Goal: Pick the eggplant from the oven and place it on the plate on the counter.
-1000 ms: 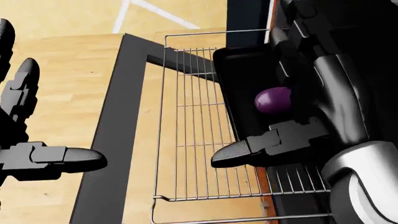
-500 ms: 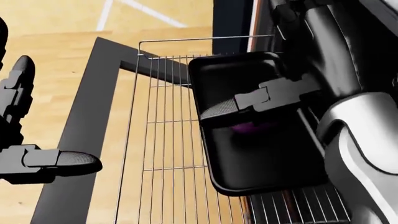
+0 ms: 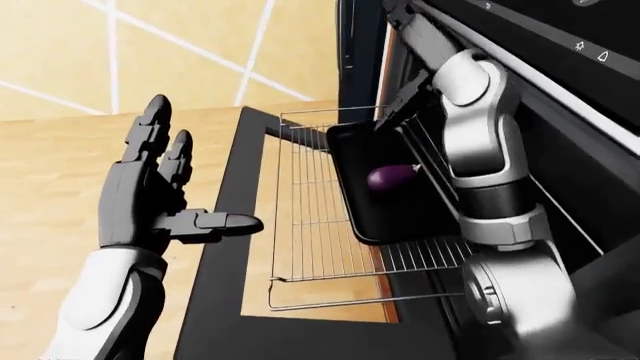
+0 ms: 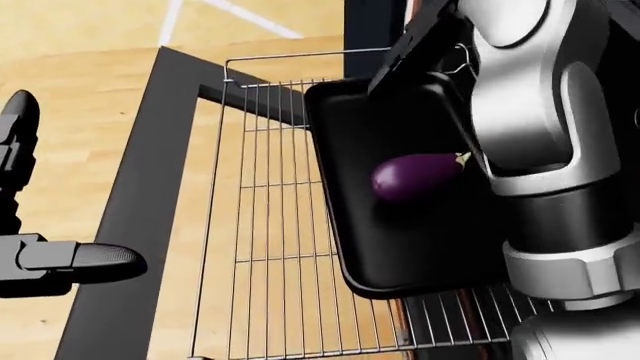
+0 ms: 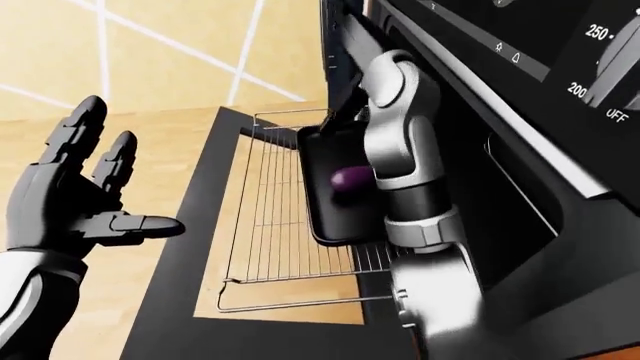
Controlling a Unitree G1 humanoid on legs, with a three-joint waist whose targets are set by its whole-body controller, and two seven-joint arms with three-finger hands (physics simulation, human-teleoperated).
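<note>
A purple eggplant (image 4: 415, 176) lies in a black baking tray (image 4: 400, 251) on the pulled-out wire rack (image 4: 265, 225) of the oven. My right hand (image 3: 398, 111) is raised above the top end of the tray, up and away from the eggplant. Its dark fingers are extended, open and hold nothing. The right forearm (image 4: 540, 112) runs down the right side of the tray. My left hand (image 3: 200, 172) hovers open over the lowered oven door (image 3: 215, 270), left of the rack, fingers spread and thumb pointing right. No plate shows in any view.
The oven's dark front and control panel with a dial (image 5: 605, 75) fill the right side. The door's frame (image 4: 125, 195) lies flat over the wooden floor (image 3: 60, 165). The rack's bare wires (image 3: 310, 232) lie between the door and the tray.
My right hand has lifted from just over the eggplant to the top end of the tray, uncovering the eggplant. The view has shifted a little. The left hand stays open.
</note>
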